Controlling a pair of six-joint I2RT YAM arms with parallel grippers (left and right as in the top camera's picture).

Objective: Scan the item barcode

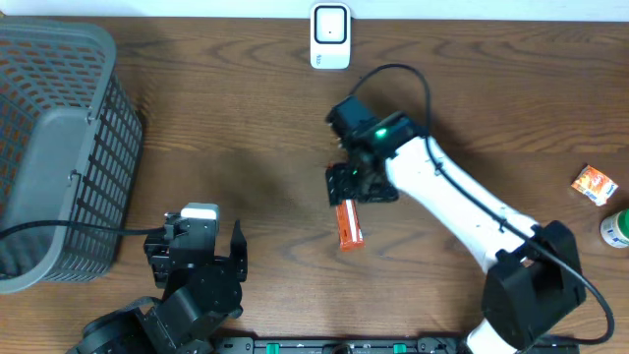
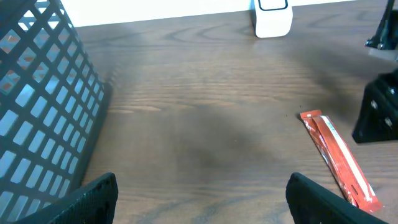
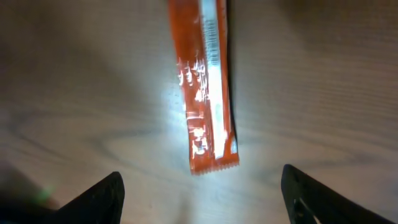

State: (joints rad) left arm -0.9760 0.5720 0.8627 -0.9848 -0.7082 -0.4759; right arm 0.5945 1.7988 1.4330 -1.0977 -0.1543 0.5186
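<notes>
Orange packet [image 1: 350, 226] lies flat; long axis runs front-to-back, slightly tilted.

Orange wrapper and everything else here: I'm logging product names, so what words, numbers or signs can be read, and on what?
Orange wrapper: white print and a fine-lined strip, too blurred to read.
Small orange packet: markings too small to read.
Green-and-white container: too small to read.
White device: no readable text.
Nothing in any view can be quoted.
</notes>
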